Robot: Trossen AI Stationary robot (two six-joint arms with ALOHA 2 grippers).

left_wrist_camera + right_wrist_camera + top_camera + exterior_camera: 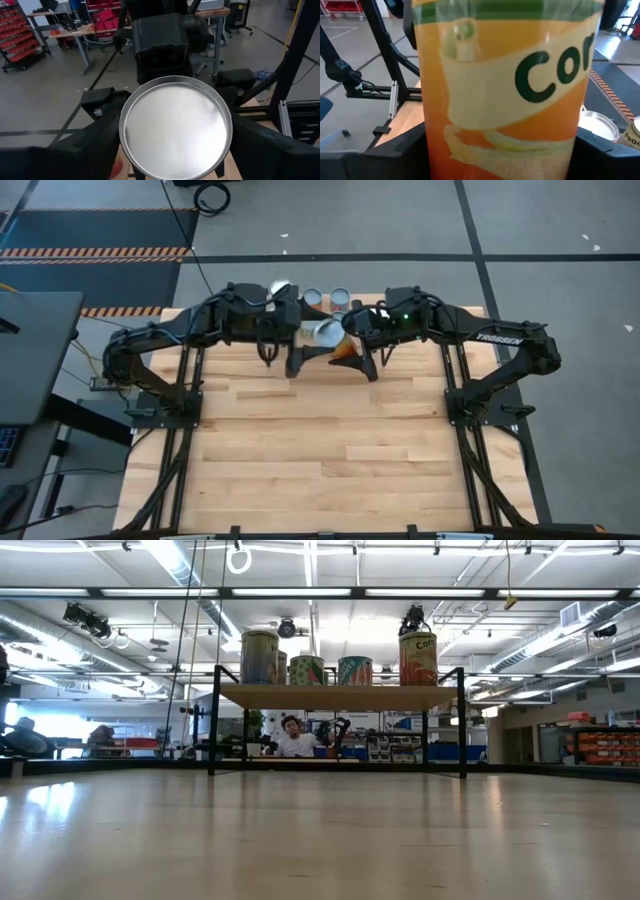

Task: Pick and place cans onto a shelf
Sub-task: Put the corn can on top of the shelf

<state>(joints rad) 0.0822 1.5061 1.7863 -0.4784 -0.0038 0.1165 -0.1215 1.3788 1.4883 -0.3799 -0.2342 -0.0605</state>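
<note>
An orange-labelled can with a shiny silver top is held tilted in the air between my two grippers, just in front of the shelf. My left gripper and my right gripper meet at it from either side, and both are shut on it. In the left wrist view the can's round top faces the camera. In the right wrist view its orange label fills the picture. Several other cans stand upright on the shelf; some also show in the high view. My left gripper has a finger on each side of the can, just behind the top's rim. The fingers lie along the can's length and come from the table's left. The can is clear of the table. My right gripper pinches the can's labelled side wall between its two fingers, which lie across the can and come from the table's right. The can is lifted clear, its top tipped toward the left arm.
The shelf stands at the table's far edge on thin black legs. A tall can and an orange corn can stand at its two ends. The wooden tabletop stretches bare toward the near edge. A person sits beyond the table.
</note>
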